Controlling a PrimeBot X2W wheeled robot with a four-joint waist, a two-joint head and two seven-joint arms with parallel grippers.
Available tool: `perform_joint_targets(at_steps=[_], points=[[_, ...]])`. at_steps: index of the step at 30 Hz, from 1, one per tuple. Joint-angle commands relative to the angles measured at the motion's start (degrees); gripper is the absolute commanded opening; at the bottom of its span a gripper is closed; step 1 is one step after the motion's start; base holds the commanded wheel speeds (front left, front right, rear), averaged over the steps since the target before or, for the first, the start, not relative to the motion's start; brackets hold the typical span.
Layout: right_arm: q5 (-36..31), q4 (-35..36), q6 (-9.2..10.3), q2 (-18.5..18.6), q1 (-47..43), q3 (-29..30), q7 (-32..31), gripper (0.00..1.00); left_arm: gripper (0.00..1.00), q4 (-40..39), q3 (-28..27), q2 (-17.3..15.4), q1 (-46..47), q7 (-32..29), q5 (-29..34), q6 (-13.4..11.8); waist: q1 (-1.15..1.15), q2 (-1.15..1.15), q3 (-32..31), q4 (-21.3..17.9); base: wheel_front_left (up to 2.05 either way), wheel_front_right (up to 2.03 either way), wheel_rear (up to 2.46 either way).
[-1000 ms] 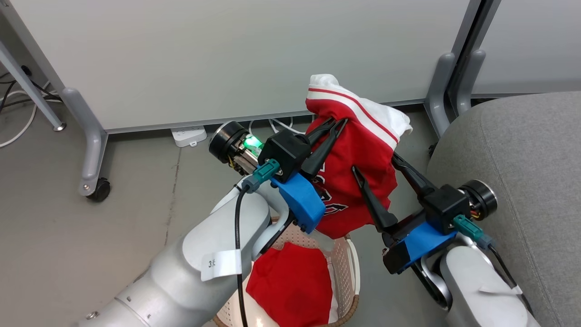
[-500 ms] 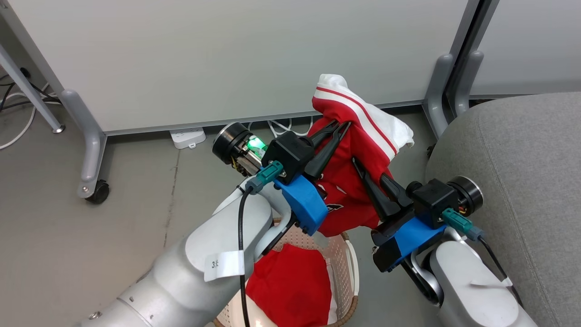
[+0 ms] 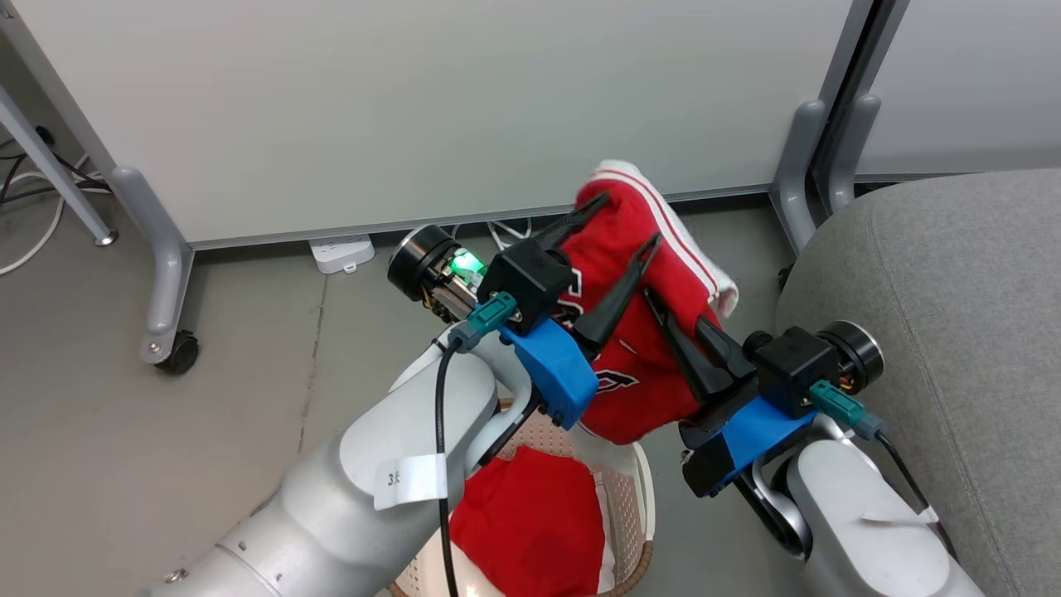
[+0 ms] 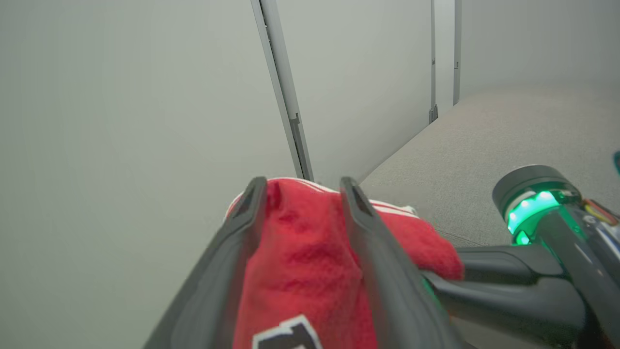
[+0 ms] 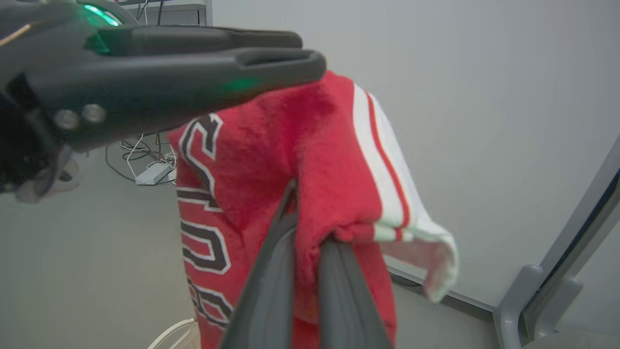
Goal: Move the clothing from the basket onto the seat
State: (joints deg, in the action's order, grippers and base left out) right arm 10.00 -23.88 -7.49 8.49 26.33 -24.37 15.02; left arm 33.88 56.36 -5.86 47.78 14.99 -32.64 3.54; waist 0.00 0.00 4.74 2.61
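— How many garments?
— Two, both red: one jersey (image 3: 655, 348), one plain garment (image 3: 530, 522). One basket (image 3: 622, 489), one grey seat (image 3: 953, 274) on the right.
— Grippers?
— Two: left gripper (image 3: 630, 217), right gripper (image 3: 673, 305).

**Head view.** Illumination is bright, diffuse and even, and focus is sharp throughout. Soft shadows lie on the floor (image 3: 249, 398) left of the jersey (image 3: 655, 332), beneath the wall panel (image 3: 414, 108). A green indicator lamp (image 3: 464, 264) glows left of the jersey. A small warm glare spot shows in the basket (image 3: 630, 489) below the jersey.

**Left wrist view.** The picture is soft overall. The left tool (image 4: 302, 186) and the jersey between its fingers (image 4: 218, 271) are out of focus. A second green lamp (image 4: 530, 206) glows right of the jersey.

**Right wrist view.** The left tool above the jersey is blurred and carries a green reflection. The partition post (image 5: 523, 291) right of the jersey leans at the frame edge.
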Motion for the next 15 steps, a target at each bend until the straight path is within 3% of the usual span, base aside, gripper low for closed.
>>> perform_joint_targets(at_steps=[1, 15], points=[[0.19, 0.30, -0.02, 0.16, 0.00, -0.01, 0.24, 0.00, 1.00, 0.19, -0.11, -0.04, 0.03, 0.29, 0.21, -0.01, 0.00, 0.00, -0.03, 0.01, 0.00, 0.00, 0.00], [0.02, 1.24, -0.01, 0.20, -0.98, 1.43, 0.24, 0.00, 1.00, -0.03, -0.08, -0.68, -0.68, 0.29, 0.91, -0.35, 0.00, 0.00, 0.62, -1.33, 0.00, 0.00, 0.00]])
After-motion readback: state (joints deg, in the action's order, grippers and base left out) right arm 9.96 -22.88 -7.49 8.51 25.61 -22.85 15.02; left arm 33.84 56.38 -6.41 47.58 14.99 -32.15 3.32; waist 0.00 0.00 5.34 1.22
